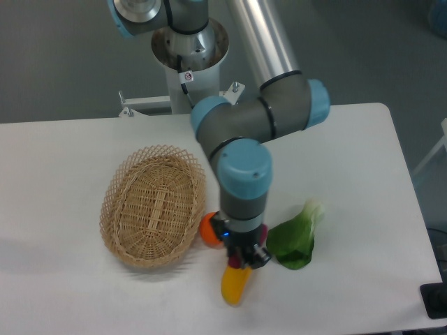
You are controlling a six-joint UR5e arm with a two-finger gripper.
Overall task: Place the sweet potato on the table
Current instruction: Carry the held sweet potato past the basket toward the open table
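My gripper points straight down over the white table, just above the upper end of a yellow vegetable. A small dark magenta piece, the sweet potato, shows between the fingers. The gripper is shut on it, and the wrist and fingers hide most of it. Whether the sweet potato touches the yellow vegetable below cannot be told.
The yellow-orange vegetable lies right under the gripper. A round orange fruit sits partly behind the wrist on its left. An oval wicker basket stands further left. A green leafy vegetable lies to the right.
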